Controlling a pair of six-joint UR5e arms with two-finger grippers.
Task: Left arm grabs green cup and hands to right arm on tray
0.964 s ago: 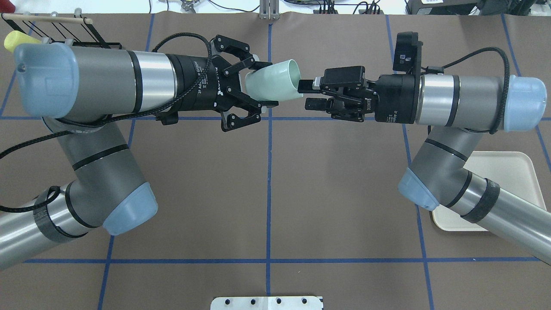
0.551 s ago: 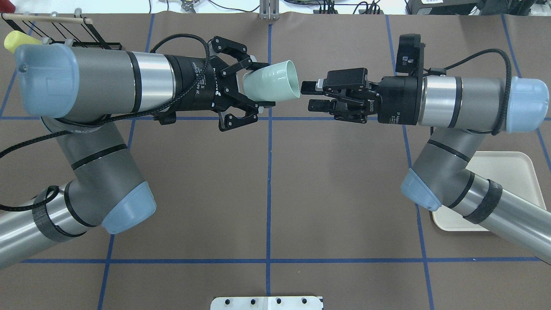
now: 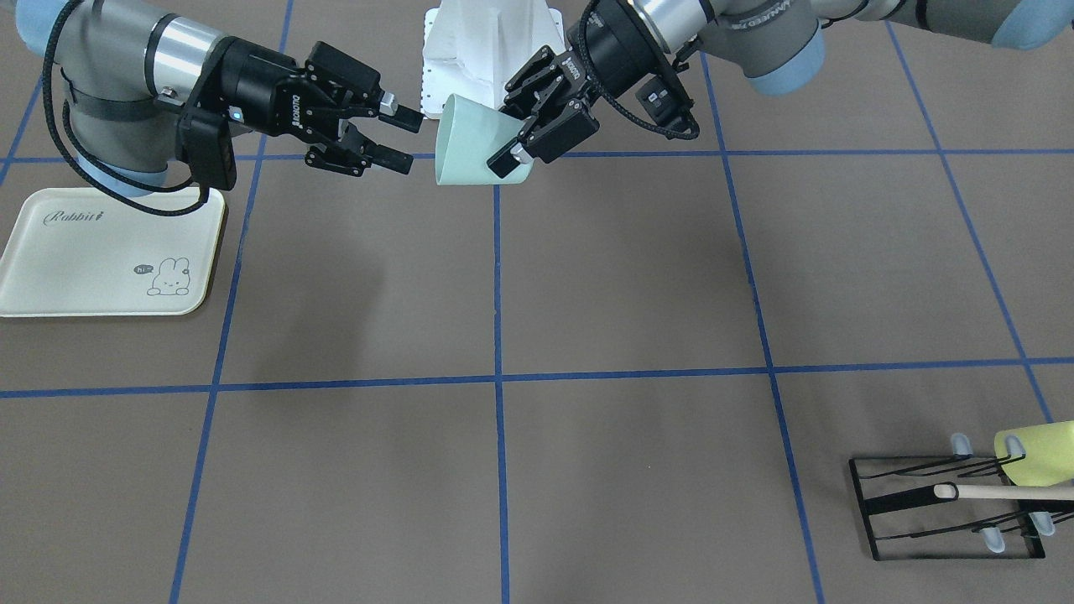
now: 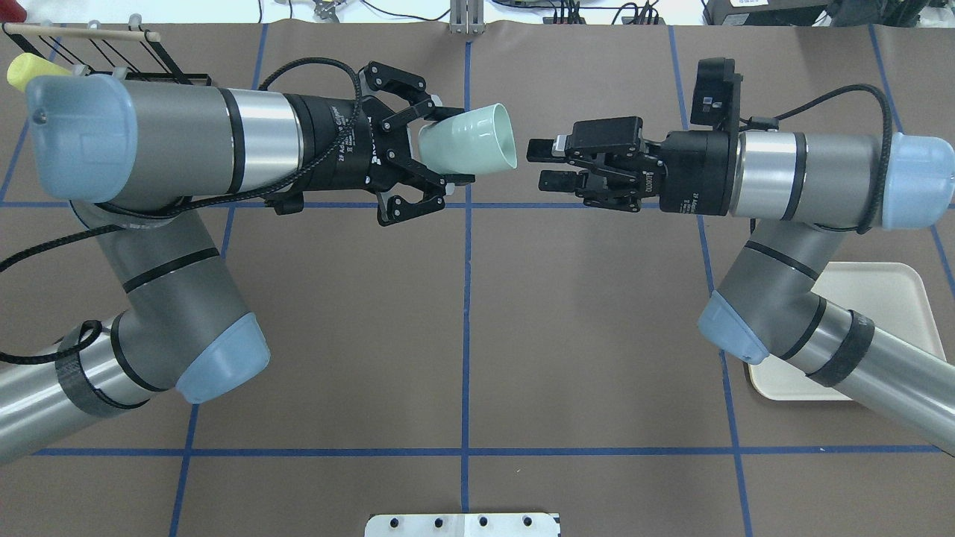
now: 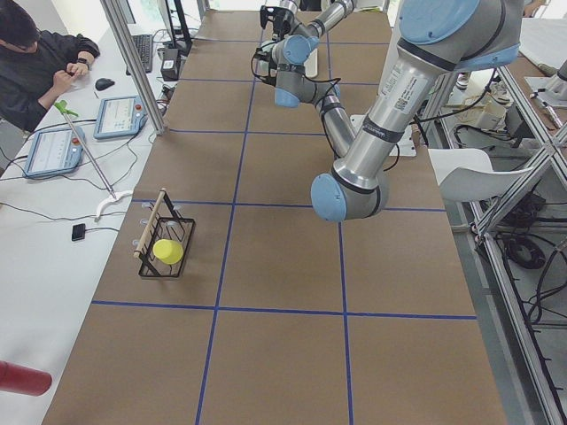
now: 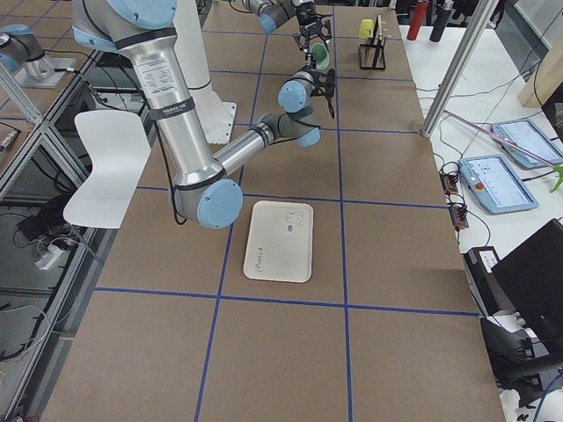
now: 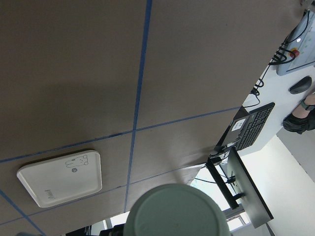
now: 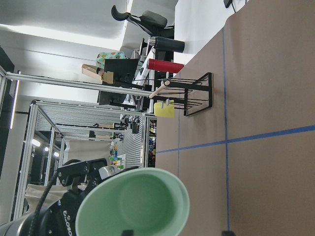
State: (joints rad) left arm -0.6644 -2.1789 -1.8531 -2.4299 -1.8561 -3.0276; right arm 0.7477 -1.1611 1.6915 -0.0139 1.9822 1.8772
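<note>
Left tool [image 4: 453, 145], green cup [image 4: 477, 140], brown table [image 4: 336, 335]

Pale mint green cup [image 4: 466, 139]; cream tray [image 3: 101, 252] with grey "Rabbit" script and a bunny drawing. Brown table [image 4: 597, 335] crossed by a blue tape grid. Left arm [image 4: 171, 142] and right arm [image 4: 828, 175] grey with light-blue caps and silver rings, left gripper [image 4: 451, 145] and right gripper [image 4: 539, 164] black with white lettering; yellow-green cup [image 3: 1036, 453] on black rack [image 3: 889, 503].

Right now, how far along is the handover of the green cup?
Done: the left hand holds the green cup in the air, mouth toward the right hand. In hand: the right hand is open, just short of the rim, not touching. To do: grasp, release, set it on the tray.
</note>
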